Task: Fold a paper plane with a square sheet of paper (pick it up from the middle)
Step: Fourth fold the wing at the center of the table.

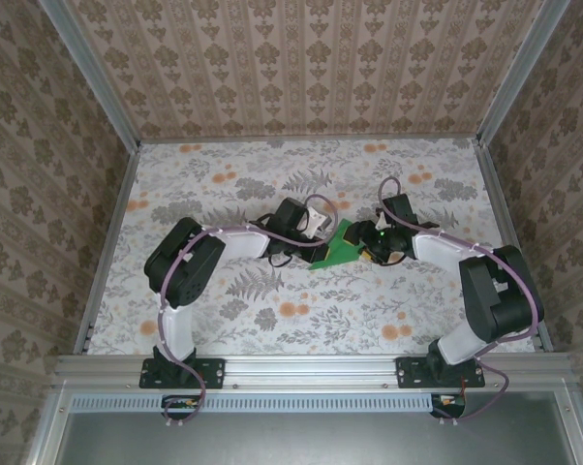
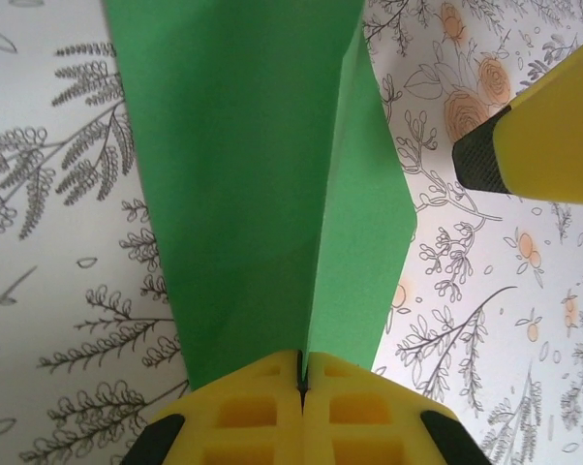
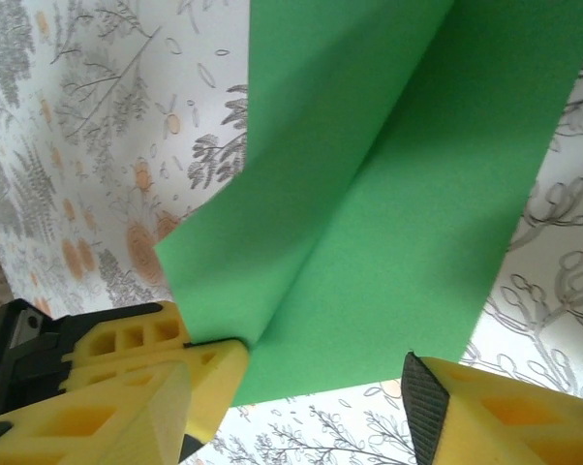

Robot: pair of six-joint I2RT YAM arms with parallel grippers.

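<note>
Left gripper [image 2: 301,376] fingers are pinched shut on the creased green paper sheet [image 2: 243,174], right at its fold. Right gripper [image 3: 321,376] fingers stand apart, with the sheet's edge between them.

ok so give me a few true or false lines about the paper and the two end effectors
The left end effector is shut on the paper. True.
The paper is red. False: it is green.
The right end effector is open. True.
The paper lies flat and unfolded. False: it is bent along a crease.
The table is plain white. False: it has a floral print.
</note>
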